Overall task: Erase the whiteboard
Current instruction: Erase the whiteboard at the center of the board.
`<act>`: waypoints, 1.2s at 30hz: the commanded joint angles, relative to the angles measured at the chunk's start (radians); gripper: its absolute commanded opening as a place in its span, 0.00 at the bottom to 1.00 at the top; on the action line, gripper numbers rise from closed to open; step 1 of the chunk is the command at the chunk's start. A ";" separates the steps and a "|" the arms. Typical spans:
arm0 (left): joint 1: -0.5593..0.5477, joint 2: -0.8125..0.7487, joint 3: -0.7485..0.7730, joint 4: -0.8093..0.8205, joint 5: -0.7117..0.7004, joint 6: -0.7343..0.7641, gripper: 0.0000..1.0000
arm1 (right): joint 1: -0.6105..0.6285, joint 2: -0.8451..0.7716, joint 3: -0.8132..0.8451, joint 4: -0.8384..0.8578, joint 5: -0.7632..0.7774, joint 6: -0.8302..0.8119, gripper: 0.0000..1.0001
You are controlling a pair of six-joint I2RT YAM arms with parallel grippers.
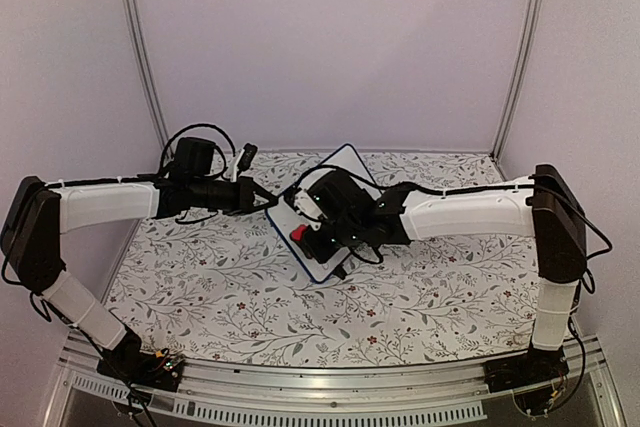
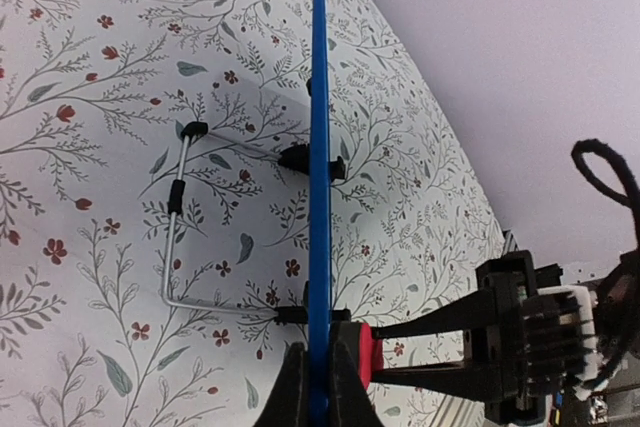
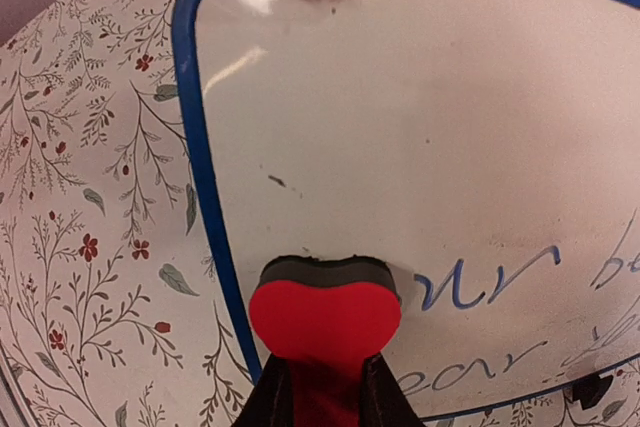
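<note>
Right tool (image 3: 325, 399) clamps red eraser (image 3: 325, 322) against whiteboard (image 3: 420, 127) beside blue handwriting (image 3: 490, 282) ending "ur", left tool (image 2: 318, 384) pinching its edge

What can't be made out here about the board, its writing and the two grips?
Writing on the whiteboard: the right wrist view cuts it at the right and bottom edges; fragments only.
Board face, top view: the right gripper covers much of it.
Board face, left wrist view: seen edge-on, hidden.
The left gripper: fingers cropped by the bottom edge.
The eraser: wiping face hidden by its own body.
</note>
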 commanded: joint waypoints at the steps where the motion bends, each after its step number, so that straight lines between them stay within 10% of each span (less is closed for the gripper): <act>1: 0.000 -0.020 0.002 0.014 0.021 0.004 0.03 | 0.004 0.056 0.135 -0.019 0.023 -0.057 0.05; 9: 0.000 -0.023 0.002 0.014 0.021 0.007 0.03 | 0.004 0.134 0.268 -0.068 0.043 -0.111 0.05; 26: 0.001 -0.029 0.003 0.015 0.021 0.004 0.04 | 0.004 0.002 -0.122 0.034 0.041 0.014 0.05; 36: 0.000 -0.033 0.000 0.018 0.022 0.003 0.04 | 0.002 0.001 -0.060 0.022 0.062 -0.001 0.05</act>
